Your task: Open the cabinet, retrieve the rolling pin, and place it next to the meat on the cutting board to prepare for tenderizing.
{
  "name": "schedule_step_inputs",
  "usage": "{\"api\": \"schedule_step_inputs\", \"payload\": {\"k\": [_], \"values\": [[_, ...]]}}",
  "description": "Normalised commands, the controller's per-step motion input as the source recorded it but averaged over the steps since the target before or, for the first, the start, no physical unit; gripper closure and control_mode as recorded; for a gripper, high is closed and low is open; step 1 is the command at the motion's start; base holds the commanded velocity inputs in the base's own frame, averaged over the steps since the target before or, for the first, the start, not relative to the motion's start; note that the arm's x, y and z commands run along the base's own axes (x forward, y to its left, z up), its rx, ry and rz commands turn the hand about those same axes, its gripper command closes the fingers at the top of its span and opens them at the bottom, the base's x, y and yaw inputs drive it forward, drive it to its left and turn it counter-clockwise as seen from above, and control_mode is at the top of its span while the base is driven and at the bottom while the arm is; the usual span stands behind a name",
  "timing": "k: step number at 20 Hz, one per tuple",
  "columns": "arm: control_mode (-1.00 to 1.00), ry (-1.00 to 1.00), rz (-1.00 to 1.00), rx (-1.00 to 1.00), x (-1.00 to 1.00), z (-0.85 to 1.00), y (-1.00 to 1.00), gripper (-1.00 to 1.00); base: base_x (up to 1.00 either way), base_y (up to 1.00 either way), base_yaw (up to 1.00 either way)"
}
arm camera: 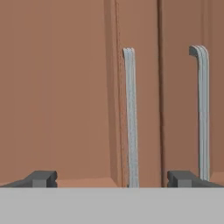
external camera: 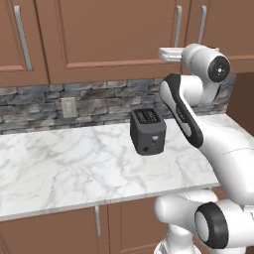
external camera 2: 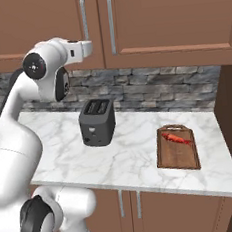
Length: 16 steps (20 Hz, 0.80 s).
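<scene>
The cabinet [external camera: 109, 34] is the wide brown wall door above the counter, and it is closed. Its long silver handle [external camera: 177, 25] runs down the door's right edge. My gripper [arm camera: 114, 178] is raised in front of the door's lower right part, open, fingertips spread wide and holding nothing. In the hand view the handle [arm camera: 130, 118] stands between the fingertips, nearer the right one. On the right of the counter lies the cutting board [external camera 2: 177, 147] with the red meat [external camera 2: 178, 138] near its far end. The rolling pin is hidden.
A dark grey toaster [external camera: 147, 131] stands on the marble counter [external camera: 64, 168] below my hand. A neighbouring door's handle [arm camera: 201, 109] hangs just right of the cabinet's. A stone backsplash runs behind, with an outlet [external camera: 68, 107] at the left. Lower cabinet doors sit under the counter.
</scene>
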Motion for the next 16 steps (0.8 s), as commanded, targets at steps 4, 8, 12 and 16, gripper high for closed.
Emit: {"api": "schedule_step_inputs", "payload": {"k": [4, 8, 12, 16], "values": [[-1.0, 0.0, 0.0, 0.0, 0.46, 0.05, 0.0, -1.0, 0.0, 0.0, 0.0], [-1.0, 0.0, 0.0, 0.0, 0.39, 0.04, -0.03, -1.0, 0.0, 0.0, 0.0], [-1.0, 0.0, 0.0, 0.0, 0.35, 0.02, -0.07, -1.0, 0.0, 0.0, 0.0], [-1.0, 0.0, 0.0, 0.0, 0.29, 0.0, -0.07, -1.0, 0.0, 0.0, 0.0]]}}
